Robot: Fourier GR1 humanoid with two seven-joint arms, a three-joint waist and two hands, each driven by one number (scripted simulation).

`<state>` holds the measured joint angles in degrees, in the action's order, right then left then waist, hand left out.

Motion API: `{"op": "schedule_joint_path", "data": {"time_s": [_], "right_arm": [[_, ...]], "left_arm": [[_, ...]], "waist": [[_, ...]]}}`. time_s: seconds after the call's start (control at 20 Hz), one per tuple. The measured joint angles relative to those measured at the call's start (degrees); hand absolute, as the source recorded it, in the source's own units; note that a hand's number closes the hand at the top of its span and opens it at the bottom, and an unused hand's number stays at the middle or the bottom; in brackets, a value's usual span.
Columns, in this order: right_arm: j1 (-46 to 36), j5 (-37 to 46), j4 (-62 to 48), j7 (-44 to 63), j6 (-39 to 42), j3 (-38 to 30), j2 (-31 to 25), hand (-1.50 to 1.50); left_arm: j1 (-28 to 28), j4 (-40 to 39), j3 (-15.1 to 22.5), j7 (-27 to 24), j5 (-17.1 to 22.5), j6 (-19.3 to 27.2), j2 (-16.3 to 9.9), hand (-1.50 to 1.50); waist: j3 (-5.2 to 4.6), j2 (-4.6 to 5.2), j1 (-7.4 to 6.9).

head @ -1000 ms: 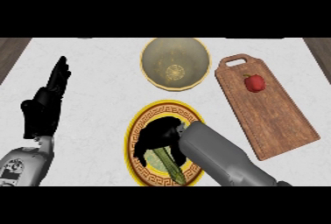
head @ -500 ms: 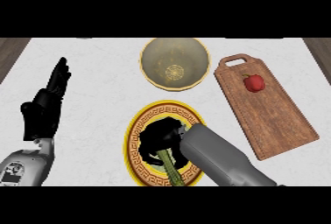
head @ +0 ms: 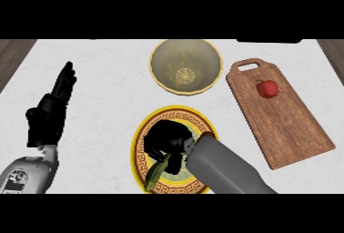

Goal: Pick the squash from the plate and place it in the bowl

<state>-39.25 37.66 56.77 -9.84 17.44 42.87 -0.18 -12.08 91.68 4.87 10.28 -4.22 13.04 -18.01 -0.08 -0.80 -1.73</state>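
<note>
Head view: a pale marbled tabletop (head: 107, 59) is seen from steeply above. At its far middle a round yellow-olive ceramic bowl (head: 185, 66) is set, with nothing seen inside it. To the right a brown wooden cutting board with a handle hole (head: 282, 123) is laid, and a small red pepper-like fruit (head: 267, 88) rests near its far end. Nearer the lower edge, a round plate with a yellow rim and a dark patterned band (head: 141, 150) is placed, just in front of the bowl.

The right robot hand (head: 168, 143) is lowered over the middle of this plate, its black fingers curled down around the elongated green squash (head: 156, 174). Only the near tip of the squash is seen, sticking out below the hand towards the plate's near-left rim. The left robot hand (head: 50, 111) is held open and at rest near the left edge, fingers straight.

Compared with a second ago, the right robot hand is seen to have closed in and settled lower on the squash, more of which is now hidden beneath the fingers. The squash has not left the plate. By this the grasp is judged to be just about completed, so the picking step is nearly done, while the lift and the carry to the bowl remain to be made.
</note>
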Motion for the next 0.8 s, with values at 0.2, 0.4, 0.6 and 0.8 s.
{"op": "schedule_joint_path", "data": {"time_s": [0.2,0.4,0.6,0.8], "right_arm": [[2.21,-4.81,5.75,12.36,-8.09,-0.82,0.10,1.50],[2.37,-9.08,13.39,23.19,-18.44,-0.16,0.15,1.50],[0.17,-10.26,20.03,35.49,-29.18,2.14,0.18,1.50],[-5.26,-7.53,23.76,50.58,-37.42,5.05,0.17,1.50]], "left_arm": [[-0.60,-0.31,0.28,0.21,0.05,-0.32,0.18,0.00],[-1.26,-0.96,0.57,0.12,0.16,-0.78,0.40,0.00],[-1.77,-1.54,0.89,0.28,-0.04,-0.71,0.84,0.00],[-2.36,-2.28,0.44,0.08,-0.13,-0.80,0.62,0.00]], "waist": [[0.08,-0.15,-0.74],[0.09,-0.22,-1.34],[0.02,-0.40,-1.51],[-0.09,-0.40,-1.10]]}}
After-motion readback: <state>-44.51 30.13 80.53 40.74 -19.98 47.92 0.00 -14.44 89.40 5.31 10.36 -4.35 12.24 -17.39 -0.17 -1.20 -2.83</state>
